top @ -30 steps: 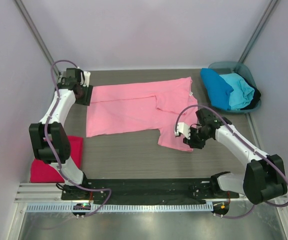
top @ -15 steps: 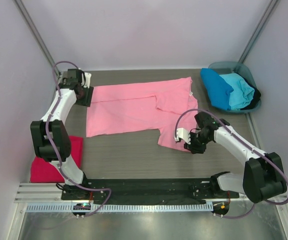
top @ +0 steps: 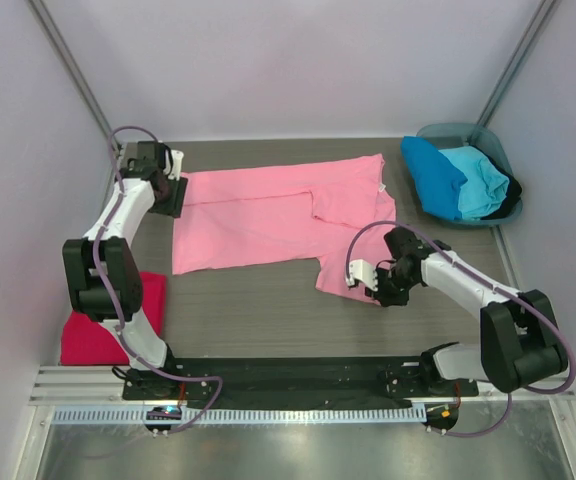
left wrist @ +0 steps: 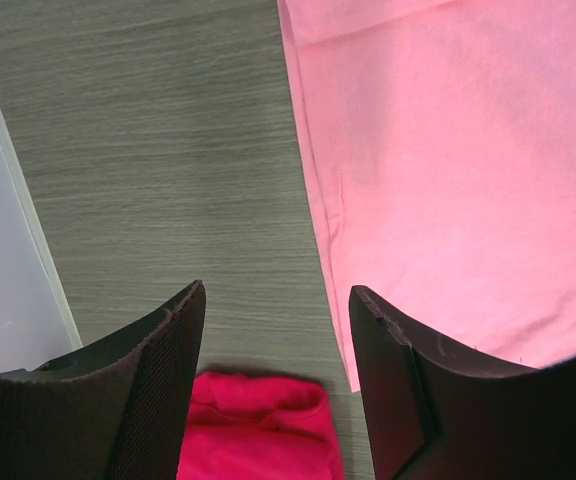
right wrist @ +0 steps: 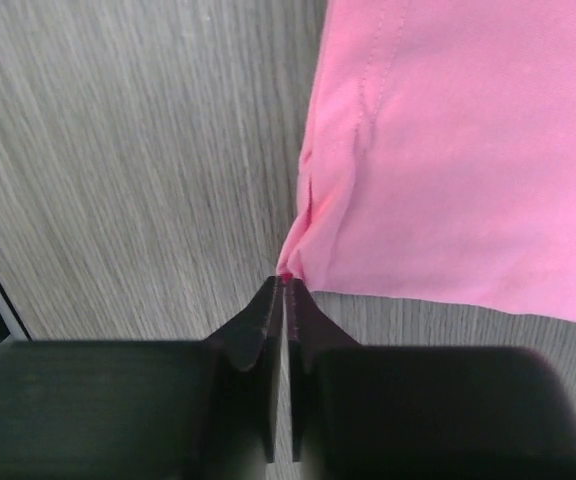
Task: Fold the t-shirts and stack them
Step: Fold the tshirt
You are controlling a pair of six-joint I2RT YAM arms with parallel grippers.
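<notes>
The light pink t-shirt (top: 268, 215) lies spread flat across the middle of the table. My right gripper (top: 378, 292) is at its near right corner, low on the table. In the right wrist view the jaws are shut (right wrist: 285, 278) on a small pinch of the pink hem (right wrist: 448, 150). My left gripper (top: 171, 187) is at the shirt's far left edge. In the left wrist view it is open and empty (left wrist: 278, 292) above bare table beside the pink edge (left wrist: 448, 180). The crimson-magenta t-shirt (top: 103, 320) lies folded at the near left and shows between the left fingers (left wrist: 258, 425).
A grey-teal round tub (top: 468, 132) stands at the far right and holds a blue shirt (top: 433, 175) and a turquoise shirt (top: 478, 180). White walls close in both sides. The arm bases and a black rail (top: 288, 375) run along the near edge.
My right gripper has shifted slightly nearer and to the left, down onto the pink shirt's near corner. The left arm has hardly moved.
</notes>
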